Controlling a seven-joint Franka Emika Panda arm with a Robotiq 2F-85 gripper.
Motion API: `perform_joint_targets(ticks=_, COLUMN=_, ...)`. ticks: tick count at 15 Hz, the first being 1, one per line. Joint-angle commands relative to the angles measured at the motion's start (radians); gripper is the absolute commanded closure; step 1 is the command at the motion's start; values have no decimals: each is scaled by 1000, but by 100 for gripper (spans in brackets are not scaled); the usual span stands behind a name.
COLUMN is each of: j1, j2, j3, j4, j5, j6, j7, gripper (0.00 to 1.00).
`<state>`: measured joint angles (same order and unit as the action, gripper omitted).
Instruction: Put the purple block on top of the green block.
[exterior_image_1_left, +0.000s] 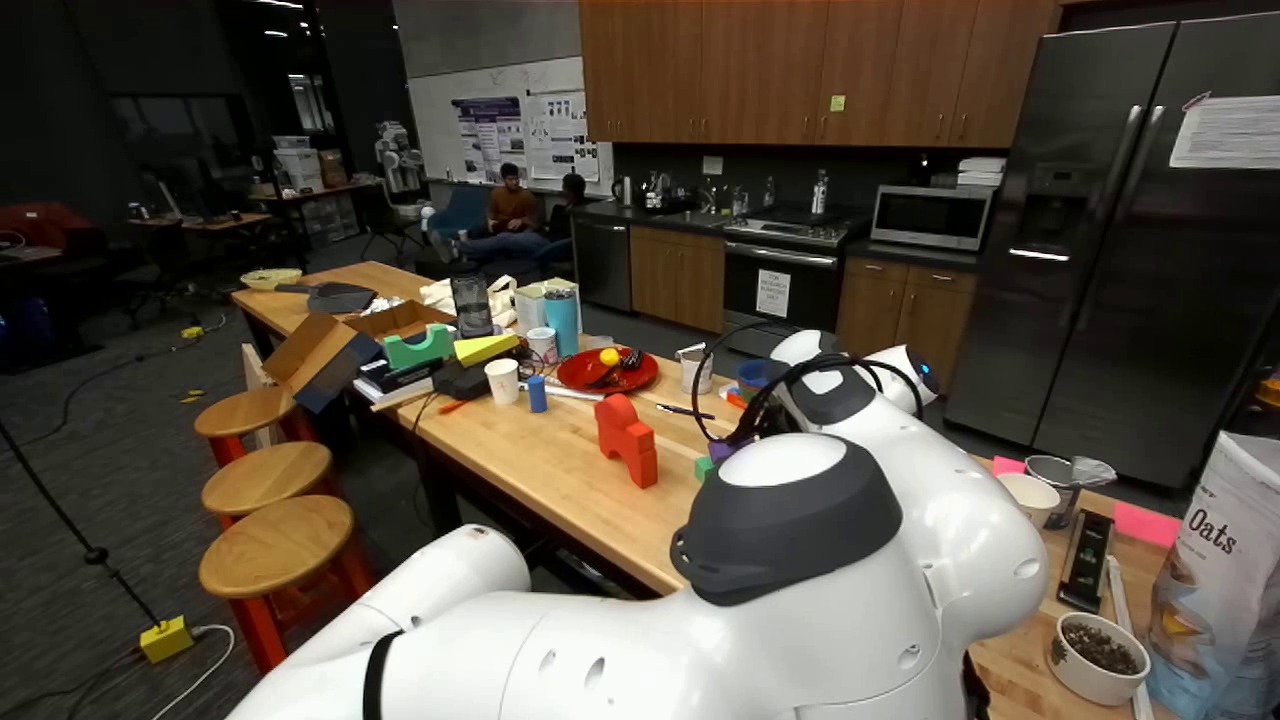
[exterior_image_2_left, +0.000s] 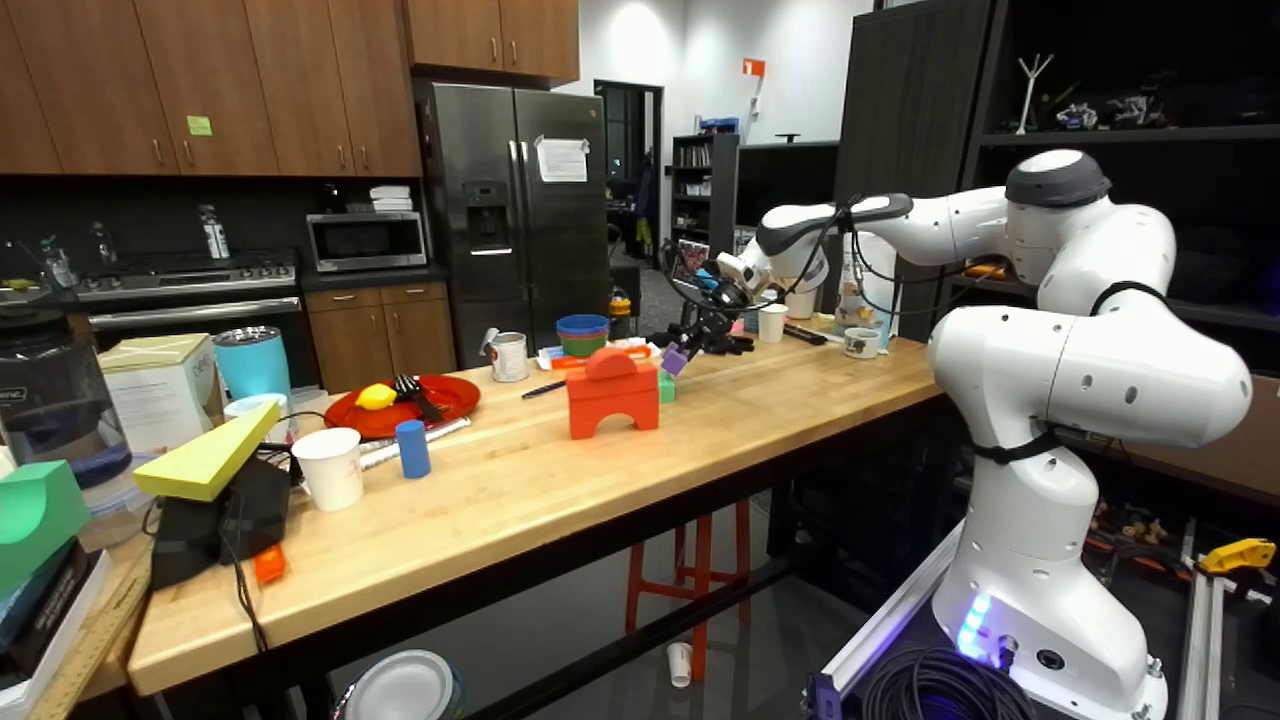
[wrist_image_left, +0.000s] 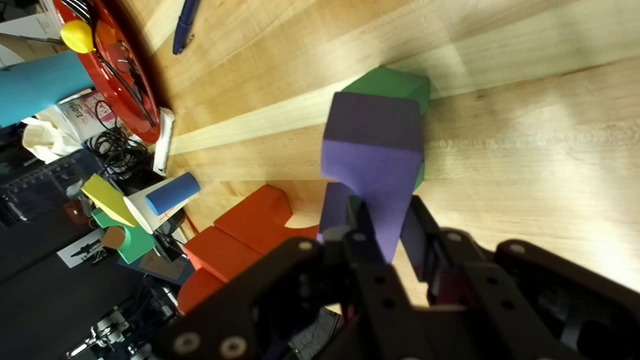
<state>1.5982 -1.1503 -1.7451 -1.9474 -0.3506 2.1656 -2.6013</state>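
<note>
- The purple block (wrist_image_left: 372, 160) is pinched in the tool (wrist_image_left: 389, 215), pressed from two opposite sides.
- It sits tilted above the green block (wrist_image_left: 400, 85), which rests on the surface (exterior_image_2_left: 540, 460) near the orange block (exterior_image_2_left: 612, 390); whether purple and green touch, I cannot tell.
- It is probably light, stiff and hard to damage; wood or dense foam, the views do not settle.
- Its matte faces should grip fairly well, but the hold looks close to one end, so a knock could turn it.
- Best hold: flat opposite sides near the middle, avoiding what looks like a notched side.
- It likely needs levelling before release.
</note>
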Motion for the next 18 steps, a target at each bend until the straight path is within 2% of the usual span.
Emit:
perform_joint_targets(ticks=1, j1=9, j2=-26, j3=12, j4=25, j5=-16, j6=-41, j7=0, gripper=95)
perform_joint_targets(ticks=11, j1=8, j2=-32, j3=10, j4=36, j5=-28, j6=-86, j7=0, gripper=95)
perform_joint_targets(ticks=14, j1=-9, j2=-61, j3=30, j4=29, j5=-63, j6=-33, j7=-1, gripper=95)
perform_joint_targets(ticks=18, j1=-13, j2=-104, j3=63, j4=43, j5=-136, j6=-37, j7=-1, gripper=95)
